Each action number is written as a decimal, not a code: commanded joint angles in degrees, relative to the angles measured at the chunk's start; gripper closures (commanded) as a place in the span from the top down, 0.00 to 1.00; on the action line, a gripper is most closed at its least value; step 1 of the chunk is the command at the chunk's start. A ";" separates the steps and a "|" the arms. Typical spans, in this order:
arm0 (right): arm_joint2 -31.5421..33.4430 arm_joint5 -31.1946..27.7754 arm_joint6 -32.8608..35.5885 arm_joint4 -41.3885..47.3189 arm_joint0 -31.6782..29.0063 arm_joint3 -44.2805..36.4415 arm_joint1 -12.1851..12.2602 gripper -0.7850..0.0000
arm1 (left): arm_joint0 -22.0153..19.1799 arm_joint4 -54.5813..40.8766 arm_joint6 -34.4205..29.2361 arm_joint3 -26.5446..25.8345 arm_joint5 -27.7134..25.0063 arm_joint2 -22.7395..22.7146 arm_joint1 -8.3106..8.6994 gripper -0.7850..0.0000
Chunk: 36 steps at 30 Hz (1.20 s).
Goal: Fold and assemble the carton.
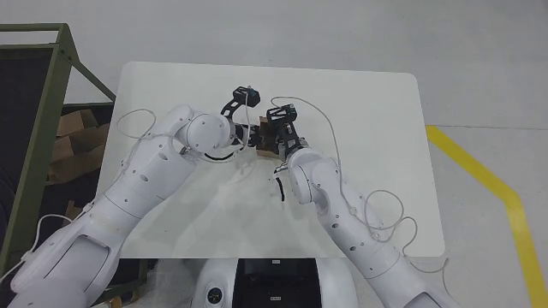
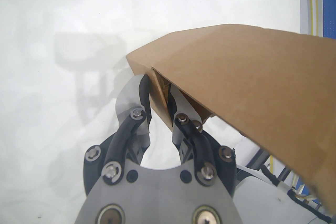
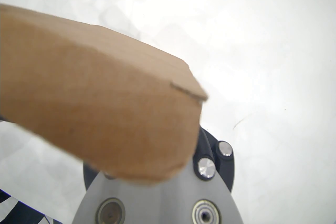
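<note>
A brown cardboard carton (image 1: 266, 141) is held over the middle of the white table (image 1: 368, 120), between my two arms. In the left wrist view the carton (image 2: 236, 83) is partly folded, with a broad panel rising away and a side flap tucked under it. My left gripper (image 2: 158, 89) is shut on that side flap, one finger (image 2: 145, 93) on each face. It comes in from the left (image 1: 247, 137). My right gripper (image 1: 284, 130) meets the carton from the near right. In the right wrist view the carton (image 3: 99, 104) lies across the gripper's front and hides it.
A green-framed cart (image 1: 43, 94) with loose cardboard pieces (image 1: 77, 141) stands off the table's left side. A yellow floor line (image 1: 484, 175) runs past the right edge. Bare table surface lies to the right of the arms and along the far edge.
</note>
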 commanded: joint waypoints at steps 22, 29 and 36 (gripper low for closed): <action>3.60 -0.74 0.79 -3.23 -3.34 -5.53 0.29 0.26 | 2.47 -1.07 0.37 -2.88 -0.48 -6.38 0.84 0.48; 5.43 -2.44 0.62 -2.74 -5.34 -8.17 0.63 0.27 | 5.29 -1.36 -0.52 -6.55 -0.95 -11.56 2.13 0.50; 7.22 -9.97 -1.34 -3.27 -7.68 -11.30 1.51 0.58 | 8.42 -1.23 0.07 -8.92 -0.29 -17.61 3.42 0.67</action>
